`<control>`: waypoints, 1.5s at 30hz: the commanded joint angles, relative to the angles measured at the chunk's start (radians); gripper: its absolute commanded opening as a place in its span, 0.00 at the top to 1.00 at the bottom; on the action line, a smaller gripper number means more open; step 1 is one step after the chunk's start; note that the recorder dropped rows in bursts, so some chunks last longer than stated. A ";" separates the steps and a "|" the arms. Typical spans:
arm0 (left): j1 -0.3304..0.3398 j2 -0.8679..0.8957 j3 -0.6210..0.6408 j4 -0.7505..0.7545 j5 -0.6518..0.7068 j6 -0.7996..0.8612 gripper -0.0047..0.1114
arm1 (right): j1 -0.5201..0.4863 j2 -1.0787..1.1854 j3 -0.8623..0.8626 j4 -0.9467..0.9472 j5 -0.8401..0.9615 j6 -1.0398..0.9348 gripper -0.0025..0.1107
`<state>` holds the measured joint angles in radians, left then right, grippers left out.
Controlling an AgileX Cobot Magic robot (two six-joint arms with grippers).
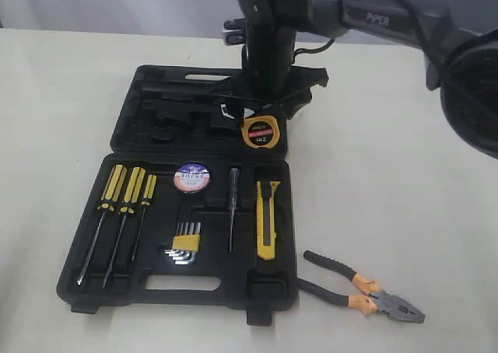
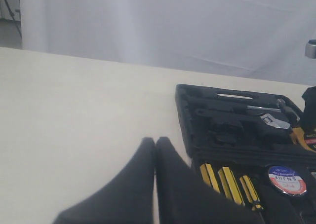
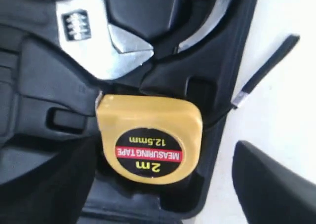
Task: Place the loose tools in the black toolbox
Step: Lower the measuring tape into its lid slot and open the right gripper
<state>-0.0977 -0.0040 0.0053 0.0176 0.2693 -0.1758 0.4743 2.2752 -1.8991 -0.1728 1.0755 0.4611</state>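
Note:
The black toolbox lies open on the table. The yellow tape measure rests in a recess at the corner of its far half. My right gripper hovers just over it, open, one finger on each side and neither touching. In the near half lie the black tape roll and the yellow-and-black utility knife. The black-and-orange-handled pliers are on the table by the box's near right corner. My left gripper is shut and empty, left of the box.
Three yellow-black screwdrivers, a thin screwdriver and silver hex keys sit in the near half. A silver wrench lies in the far half. The tape measure's strap trails onto the table.

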 commanded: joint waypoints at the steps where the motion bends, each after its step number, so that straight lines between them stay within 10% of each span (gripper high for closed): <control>1: -0.006 0.004 -0.005 0.001 0.001 0.000 0.96 | -0.002 -0.059 -0.007 -0.013 0.017 -0.028 0.34; 3: -0.006 0.004 -0.005 0.001 0.001 0.000 0.96 | -0.002 -0.074 -0.007 -0.013 0.017 -0.055 0.38; 8: -0.006 0.004 -0.005 0.001 0.001 0.000 0.96 | -0.004 -0.046 -0.007 -0.031 -0.035 -0.082 0.98; 45: -0.006 0.004 -0.005 0.008 0.001 0.000 0.96 | -0.004 0.069 -0.007 -0.066 -0.122 -0.224 0.98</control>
<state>-0.0977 -0.0040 0.0053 0.0176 0.2693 -0.1758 0.4743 2.3681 -1.9140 -0.2527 0.9285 0.2503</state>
